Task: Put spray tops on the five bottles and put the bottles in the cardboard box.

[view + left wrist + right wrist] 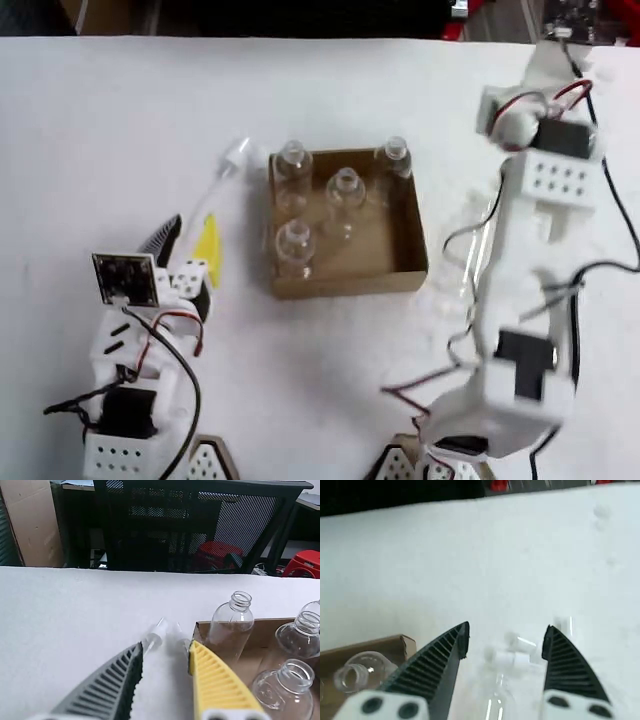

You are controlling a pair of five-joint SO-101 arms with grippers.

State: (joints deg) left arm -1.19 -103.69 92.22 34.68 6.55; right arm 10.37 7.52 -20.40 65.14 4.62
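Observation:
The cardboard box [345, 282] stands mid-table with several clear bottles [345, 190] upright in it, all without tops. A white spray top [232, 155] lies on the table left of the box, its tube pointing toward my left gripper [192, 225]. That gripper [165, 647] is open, and the spray top [155, 636] lies just beyond its grey and yellow fingertips. Right of the box, my right gripper [507, 629] is open over a clear bottle [495, 702] with a white spray head [509, 657] at its end. In the high view most of this bottle [470, 255] shows between the box and the right arm.
The right arm [530, 250] stretches along the table's right side, with loose cables beside it. The box corner [402, 642] and one bottle mouth [357, 672] sit close beside the right gripper. Open white table lies left of and behind the box.

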